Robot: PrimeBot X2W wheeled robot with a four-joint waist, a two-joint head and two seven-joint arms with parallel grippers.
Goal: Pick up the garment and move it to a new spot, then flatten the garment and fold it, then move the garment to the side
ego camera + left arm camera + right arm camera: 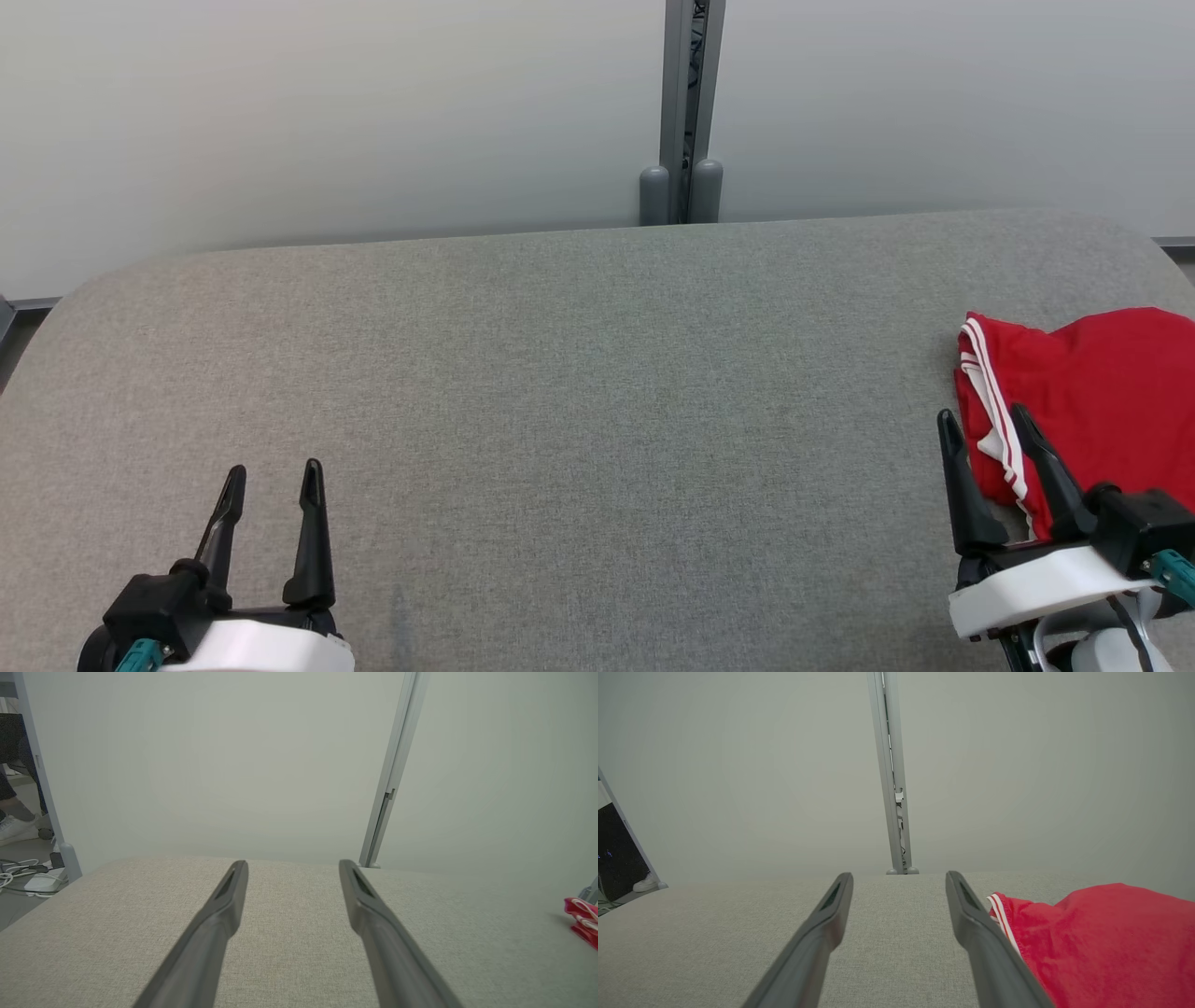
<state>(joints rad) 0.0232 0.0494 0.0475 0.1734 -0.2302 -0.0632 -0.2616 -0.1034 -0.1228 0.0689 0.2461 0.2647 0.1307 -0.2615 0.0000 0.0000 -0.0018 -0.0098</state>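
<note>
The garment is red with white stripes along one edge and lies folded at the right edge of the grey padded table. My right gripper stands open beside its left edge, one finger over the striped hem, nothing held. From the right wrist the garment lies just right of the open right gripper. My left gripper is open near the front left, over bare table. In the left wrist view the open left gripper points across the table, and the garment shows far right.
Pale partition panels joined by a grey post stand behind the table. Beyond the table's left end, the left wrist view shows cables on the floor and a person's white shoe.
</note>
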